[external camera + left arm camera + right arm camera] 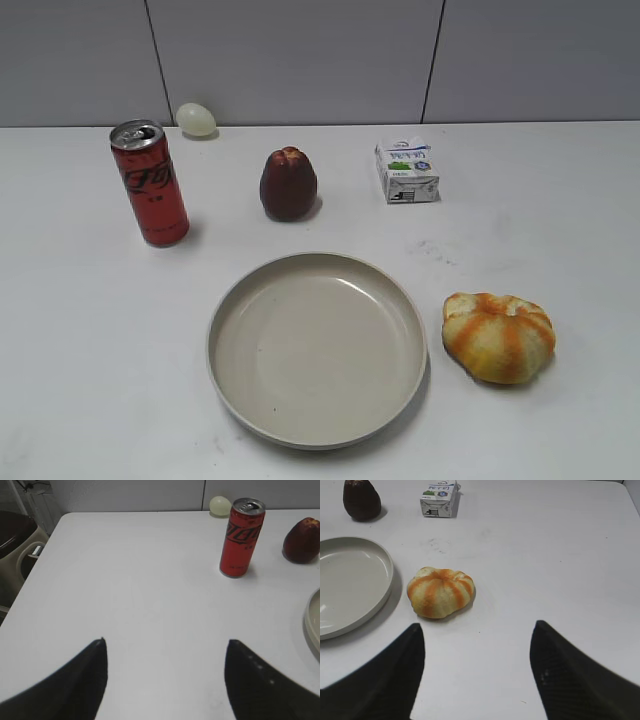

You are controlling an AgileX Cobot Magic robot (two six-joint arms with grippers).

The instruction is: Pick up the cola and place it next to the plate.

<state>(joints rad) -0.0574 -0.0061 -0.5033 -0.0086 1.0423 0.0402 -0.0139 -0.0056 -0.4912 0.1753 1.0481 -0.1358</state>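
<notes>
The cola [149, 183] is a tall slim red can with a silver top, upright at the back left of the white table; it also shows in the left wrist view [241, 537]. The plate [235, 300], a large round beige dish, lies empty in the front middle, apart from the can; its edge shows in the left wrist view [314, 626] and it shows in the right wrist view [382, 570]. My left gripper [166, 642] is open and empty, well short of the cola. My right gripper [477, 626] is open and empty, near the orange striped bread roll. Neither gripper shows in the exterior view.
A dark red fruit [288, 184] stands behind the plate. A small milk carton [406, 170] stands at the back right. An orange and yellow striped bread roll lies right of the plate. A pale egg [196, 119] lies by the wall. The table's left edge [30, 580] drops off.
</notes>
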